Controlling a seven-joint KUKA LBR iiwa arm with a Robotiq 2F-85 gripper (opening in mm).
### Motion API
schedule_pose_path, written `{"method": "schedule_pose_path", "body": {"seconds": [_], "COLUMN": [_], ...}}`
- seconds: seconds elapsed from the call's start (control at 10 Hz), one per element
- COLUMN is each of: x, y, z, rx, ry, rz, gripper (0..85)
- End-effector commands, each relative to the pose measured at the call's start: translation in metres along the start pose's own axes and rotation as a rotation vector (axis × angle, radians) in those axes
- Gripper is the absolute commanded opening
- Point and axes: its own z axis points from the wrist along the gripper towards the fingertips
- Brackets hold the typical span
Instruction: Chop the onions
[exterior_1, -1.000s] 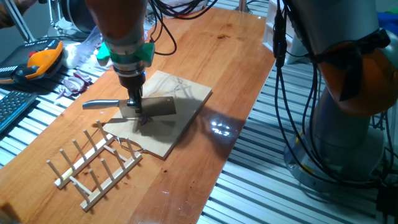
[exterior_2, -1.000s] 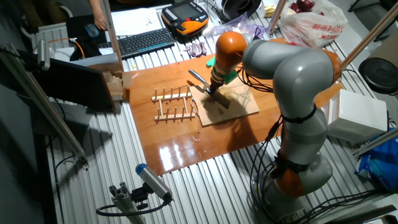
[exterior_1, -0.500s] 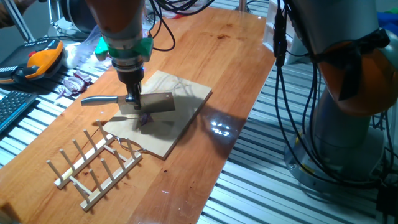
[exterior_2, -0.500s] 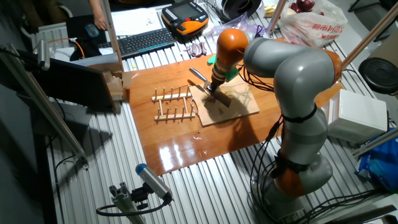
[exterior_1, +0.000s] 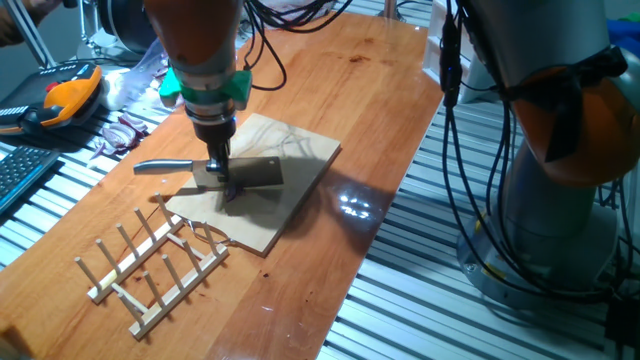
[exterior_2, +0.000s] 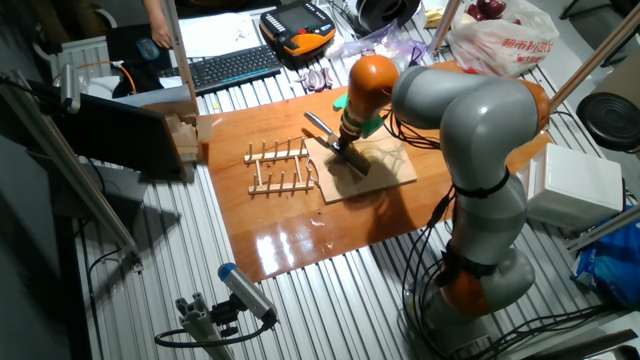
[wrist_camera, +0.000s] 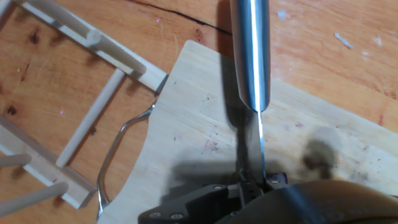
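Wooden board (exterior_1: 290, 170), tool (exterior_1: 217, 165) clamping knife (exterior_1: 235, 172)

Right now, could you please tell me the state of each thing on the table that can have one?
gripper: shut on the knife.
knife: held, blade down on the board.
cutting board: flat on the table.
onions: small purple bits under the blade.
dish rack: unloaded, beside the board.

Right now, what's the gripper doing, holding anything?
Gripper: shut on the knife, blade down on the board.
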Motion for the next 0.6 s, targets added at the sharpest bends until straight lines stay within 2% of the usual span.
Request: {"method": "schedule_pose_path", "body": {"seconds": [0.0, 0.1, 0.3, 0.5], "x": [0.002, 0.000, -0.005, -0.007], "y": [0.001, 0.001, -0.001, -0.006], "z": [0.006, 0.005, -0.010, -0.021], "rx": [-0.001, -0.004, -0.019, -0.015], "ry": [-0.005, -0.005, 0.025, 0.036], "rz": [0.000, 0.001, 0.000, 0.000], "gripper": [0.0, 0.0, 0.0, 0.0]}}
